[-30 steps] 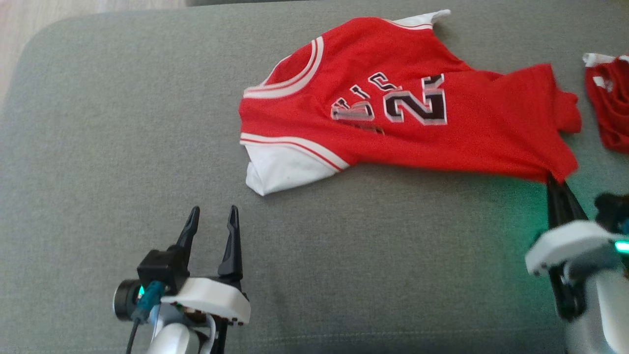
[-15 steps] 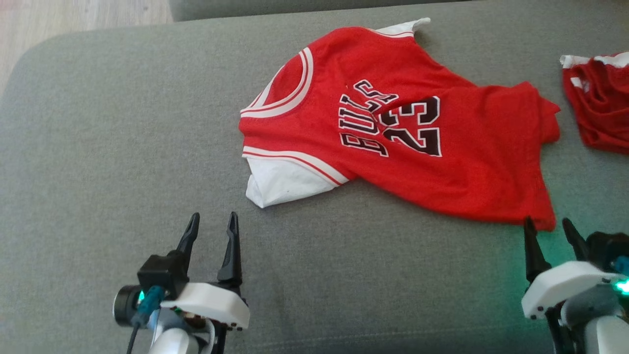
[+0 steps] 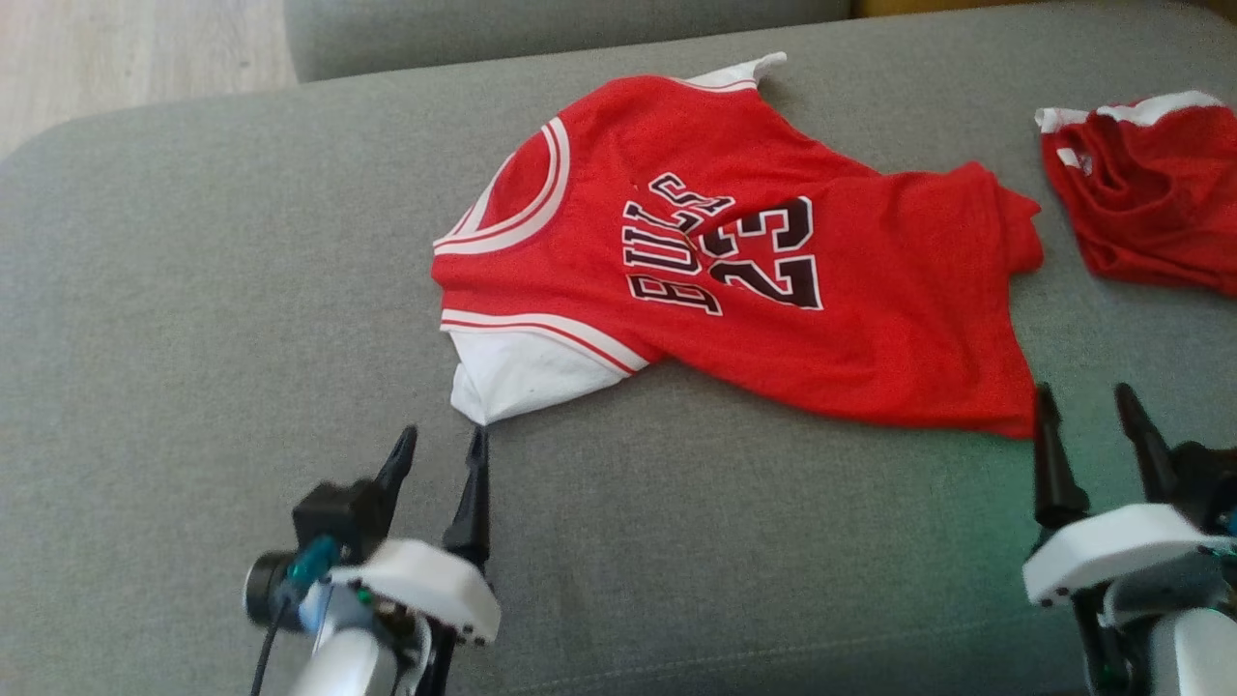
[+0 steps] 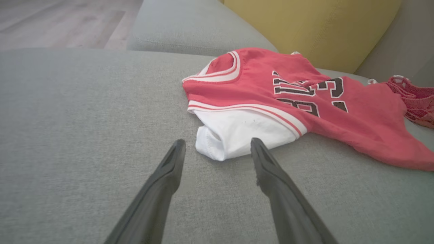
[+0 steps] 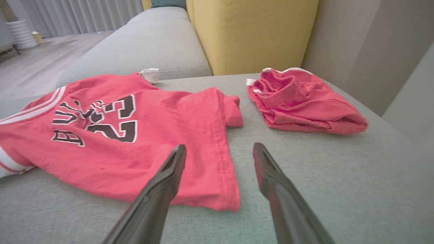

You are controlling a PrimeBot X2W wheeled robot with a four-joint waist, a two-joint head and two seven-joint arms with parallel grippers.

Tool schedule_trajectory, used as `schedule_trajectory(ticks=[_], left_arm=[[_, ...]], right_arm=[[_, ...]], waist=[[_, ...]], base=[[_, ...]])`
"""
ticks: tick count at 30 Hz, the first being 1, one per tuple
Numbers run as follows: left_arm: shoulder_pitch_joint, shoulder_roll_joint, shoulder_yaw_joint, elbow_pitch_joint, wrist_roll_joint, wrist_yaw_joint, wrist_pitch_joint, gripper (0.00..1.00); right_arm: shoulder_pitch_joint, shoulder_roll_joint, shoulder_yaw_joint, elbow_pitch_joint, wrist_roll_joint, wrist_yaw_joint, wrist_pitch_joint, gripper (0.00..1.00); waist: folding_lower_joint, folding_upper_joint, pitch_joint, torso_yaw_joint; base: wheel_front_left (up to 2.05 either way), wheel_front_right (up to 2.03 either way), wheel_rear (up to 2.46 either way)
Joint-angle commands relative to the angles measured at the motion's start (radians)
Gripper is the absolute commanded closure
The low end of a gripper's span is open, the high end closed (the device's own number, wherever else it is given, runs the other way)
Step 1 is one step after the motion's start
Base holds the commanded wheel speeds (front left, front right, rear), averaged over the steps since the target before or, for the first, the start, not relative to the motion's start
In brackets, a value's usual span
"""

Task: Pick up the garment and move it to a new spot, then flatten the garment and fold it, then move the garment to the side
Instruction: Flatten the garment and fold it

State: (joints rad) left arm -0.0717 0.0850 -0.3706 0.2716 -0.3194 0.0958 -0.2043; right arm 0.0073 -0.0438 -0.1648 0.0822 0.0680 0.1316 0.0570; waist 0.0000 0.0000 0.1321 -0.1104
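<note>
The garment [image 3: 773, 261] is a red jersey with white trim and black "BULLS 23" lettering, lying loosely spread on the grey sofa seat [image 3: 193, 319], neck to the left and hem to the right. Its white sleeve [image 4: 237, 134] lies just beyond my left gripper [image 3: 440, 449], which is open and empty. In the left wrist view the left gripper [image 4: 217, 149] has the sleeve's corner between its tips. My right gripper [image 3: 1087, 406] is open and empty beside the hem corner [image 5: 220, 193]; in the right wrist view the right gripper [image 5: 219, 150] hovers over that edge.
A second crumpled red garment [image 3: 1145, 227] lies at the right of the seat, also seen as the red pile [image 5: 301, 105]. A yellow cushion [image 5: 251, 34] stands behind. Another grey seat [image 3: 541, 29] and wood floor [image 3: 126, 58] lie to the far left.
My right gripper opened and let go of the jersey's hem corner, which dropped flat onto the seat. The head camera shifted, so the whole scene slid left. My left gripper edged toward the white sleeve.
</note>
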Motion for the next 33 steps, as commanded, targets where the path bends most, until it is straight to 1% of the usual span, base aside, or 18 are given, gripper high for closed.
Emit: schedule_trajectory(ticks=[1, 7, 11, 18, 21, 22, 23, 24, 25, 27, 33], left_arm=[[-0.07, -0.002, 0.029, -0.019, -0.008, -0.005, 0.002, 0.0], [-0.159, -0.009, 0.002, 0.076, -0.023, -0.038, 0.053, 0.0], [-0.2, -0.011, -0.002, 0.139, -0.032, -0.044, 0.074, 0.0], [-0.243, -0.013, -0.004, 0.199, -0.04, -0.05, 0.064, 0.0], [-0.257, -0.015, -0.012, 0.208, -0.04, -0.062, 0.046, 0.0], [-0.261, -0.015, -0.016, 0.206, -0.04, -0.066, 0.037, 0.12], [-0.263, -0.016, -0.02, 0.203, -0.041, -0.072, 0.029, 0.3], [-0.265, -0.017, -0.024, 0.2, -0.042, -0.077, 0.023, 0.53], [-0.266, -0.017, -0.028, 0.195, -0.041, -0.081, 0.014, 0.66], [-0.267, -0.019, -0.035, 0.18, -0.04, -0.086, -0.001, 1.0], [-0.236, -0.013, -0.051, 0.102, -0.035, -0.095, -0.028, 1.0]], right_arm=[[-0.049, -0.007, 0.033, -0.037, 0.01, -0.001, -0.012, 0.0], [-0.088, -0.007, 0.069, -0.023, 0.024, -0.001, -0.036, 0.0], [-0.109, -0.007, 0.077, -0.014, 0.027, -0.001, -0.05, 0.0], [-0.128, -0.006, 0.077, 0.004, 0.03, -0.001, -0.07, 0.0], [-0.132, -0.006, 0.074, 0.012, 0.031, -0.001, -0.078, 0.0], [-0.133, -0.006, 0.073, 0.015, 0.031, -0.001, -0.081, 0.0], [-0.135, -0.006, 0.071, 0.017, 0.03, -0.001, -0.084, 0.0], [-0.136, -0.006, 0.07, 0.02, 0.03, -0.001, -0.085, 0.0], [-0.136, -0.006, 0.069, 0.022, 0.03, -0.001, -0.087, 0.0], [-0.138, -0.006, 0.065, 0.026, 0.03, -0.001, -0.09, 0.0], [-0.134, -0.006, 0.055, 0.035, 0.03, -0.001, -0.096, 0.0]], waist=[[0.0, 0.0, 0.011, -0.005], [0.0, 0.0, 0.051, -0.026], [0.0, 0.0, 0.074, -0.04], [0.0, 0.0, 0.096, -0.056], [0.0, 0.0, 0.1, -0.059], [0.0, 0.0, 0.1, -0.06], [0.0, 0.0, 0.1, -0.06], [0.0, 0.0, 0.1, -0.06], [0.0, 0.0, 0.099, -0.059], [0.0, 0.0, 0.096, -0.057], [0.0, 0.0, 0.077, -0.036]], base=[[0.0, 0.0, 0.0], [0.0, 0.0, 0.0], [0.0, 0.0, 0.0], [0.0, 0.0, 0.0], [0.0, 0.0, 0.0], [0.0, 0.0, 0.0], [0.0, 0.0, 0.0], [0.0, 0.0, 0.0], [0.0, 0.0, 0.0], [0.0, 0.0, 0.0], [0.0, 0.0, 0.0]])
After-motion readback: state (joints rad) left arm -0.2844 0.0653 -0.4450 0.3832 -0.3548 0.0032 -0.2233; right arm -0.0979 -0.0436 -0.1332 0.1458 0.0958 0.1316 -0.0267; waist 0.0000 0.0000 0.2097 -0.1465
